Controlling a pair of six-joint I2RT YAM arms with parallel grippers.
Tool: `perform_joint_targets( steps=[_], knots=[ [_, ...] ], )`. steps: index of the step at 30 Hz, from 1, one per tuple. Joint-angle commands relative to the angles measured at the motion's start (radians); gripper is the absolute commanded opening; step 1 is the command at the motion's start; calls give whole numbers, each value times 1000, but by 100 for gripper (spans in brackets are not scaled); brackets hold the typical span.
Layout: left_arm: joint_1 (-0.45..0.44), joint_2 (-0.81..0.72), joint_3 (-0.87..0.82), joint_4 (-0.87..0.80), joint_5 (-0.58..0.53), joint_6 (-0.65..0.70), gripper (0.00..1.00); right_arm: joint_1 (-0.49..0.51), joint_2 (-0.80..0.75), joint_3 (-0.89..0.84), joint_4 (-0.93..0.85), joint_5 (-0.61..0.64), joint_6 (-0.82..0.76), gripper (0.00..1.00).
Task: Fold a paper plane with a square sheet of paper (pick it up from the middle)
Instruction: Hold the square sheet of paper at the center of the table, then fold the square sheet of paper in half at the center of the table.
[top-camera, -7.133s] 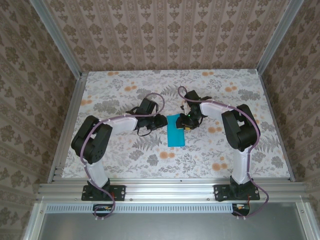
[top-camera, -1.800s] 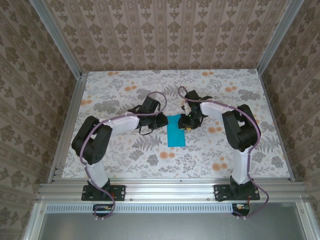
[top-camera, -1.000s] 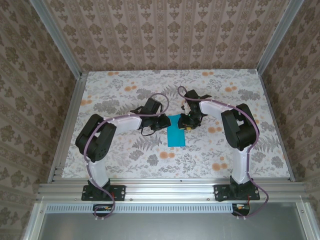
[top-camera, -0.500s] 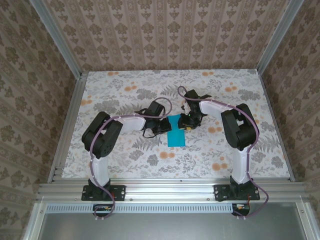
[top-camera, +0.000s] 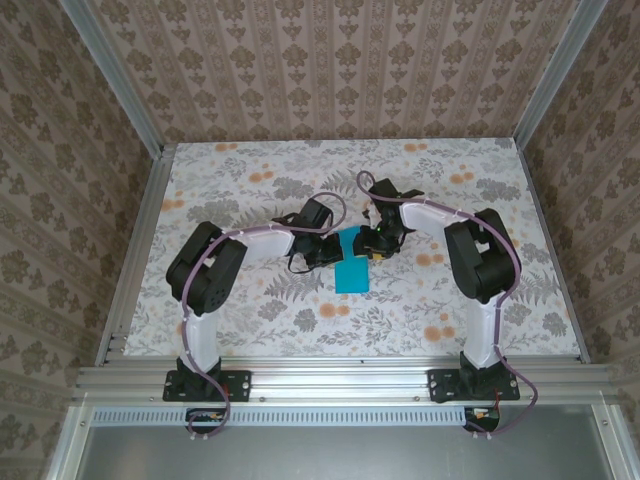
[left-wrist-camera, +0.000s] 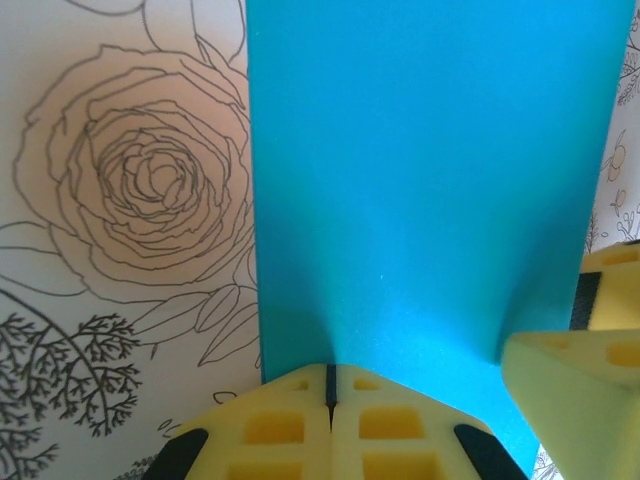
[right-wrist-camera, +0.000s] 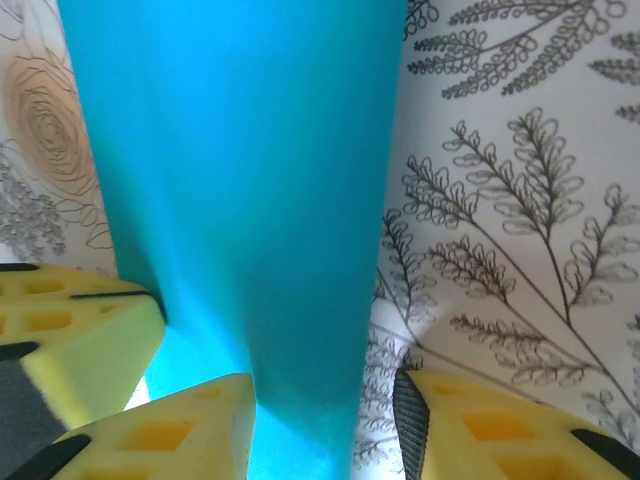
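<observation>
The square sheet of paper (top-camera: 352, 264) is teal-blue and lies on the floral tabletop as a narrow upright rectangle, with its far end raised between the two grippers. My left gripper (top-camera: 336, 248) is at the sheet's upper left. In the left wrist view its yellow fingertips (left-wrist-camera: 330, 378) are shut together on the sheet just inside its left edge, and the paper bends up into the seam. My right gripper (top-camera: 371, 246) is at the sheet's upper right. In the right wrist view its jaws (right-wrist-camera: 320, 430) stand apart, astride a raised ridge of the sheet (right-wrist-camera: 260, 200).
The floral table cover (top-camera: 420, 300) spreads on all sides of the sheet. Aluminium frame rails (top-camera: 330, 378) run along the near edge and patterned walls close in the other sides. The right gripper's yellow finger (left-wrist-camera: 585, 375) sits close beside the left gripper's jaws.
My left arm has reached right to the sheet's upper left edge and its jaws have shut there. The right gripper's jaws have opened wider; the sheet's far end has shifted a little.
</observation>
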Motion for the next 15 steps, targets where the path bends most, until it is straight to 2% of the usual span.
perform_joint_targets(
  steps=[1,4,9,15],
  knots=[
    [-13,41,-1,-100,-34,28,6,-9,-131,-22,43,-23,44,45],
    [-14,45,0,-99,-34,29,6,-8,-157,-29,60,-77,41,40],
    [-15,52,2,-99,-36,30,6,1,-83,-24,81,-166,49,24],
    [-15,59,6,-111,-40,29,6,-6,-4,-36,88,-171,45,18]
  ],
)
